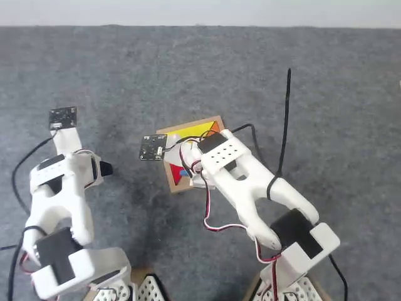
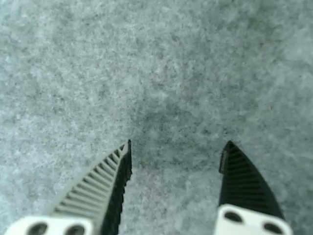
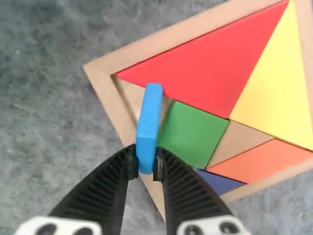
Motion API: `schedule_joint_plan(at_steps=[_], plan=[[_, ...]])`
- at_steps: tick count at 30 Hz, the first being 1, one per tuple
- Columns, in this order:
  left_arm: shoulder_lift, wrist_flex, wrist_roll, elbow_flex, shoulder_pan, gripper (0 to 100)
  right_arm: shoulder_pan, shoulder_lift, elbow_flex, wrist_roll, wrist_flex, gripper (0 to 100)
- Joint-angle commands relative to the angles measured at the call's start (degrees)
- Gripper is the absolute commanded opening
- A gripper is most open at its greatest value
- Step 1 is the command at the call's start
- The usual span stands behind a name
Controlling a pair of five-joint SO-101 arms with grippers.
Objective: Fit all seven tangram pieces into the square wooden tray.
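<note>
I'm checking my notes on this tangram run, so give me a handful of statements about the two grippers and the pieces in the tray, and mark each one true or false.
1. The right gripper is shut on the blue piece. True.
2. The left gripper holds a tangram piece. False: it is open over the grey carpet, holding nothing.
3. The red triangle lies flat in the wooden tray, edge to edge with the yellow triangle. True.
4. The green square lies out on the carpet. False: it sits inside the tray, beside the blue piece.
5. The blue piece lies flat in the tray. False: it stands on edge between the gripper's fingers.
</note>
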Motion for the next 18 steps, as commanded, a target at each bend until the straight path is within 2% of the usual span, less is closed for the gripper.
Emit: schedule_joint_plan(at_steps=[1,5,13,18], plan=[[0.00,-0.53,0.35,-1.71,0.53,28,-0.57,-0.31,-2.90,0.62,-0.75,1.0],[0.00,-0.53,0.35,-1.71,0.53,28,-0.84,-0.13,-2.64,0.53,-0.84,2.9],[0.00,-0.53,0.35,-1.71,0.53,28,-0.57,-0.13,-2.90,0.18,-0.92,25.3],[0.00,-0.53,0.35,-1.71,0.53,28,-0.22,-0.13,-2.99,-0.53,-3.91,27.1]])
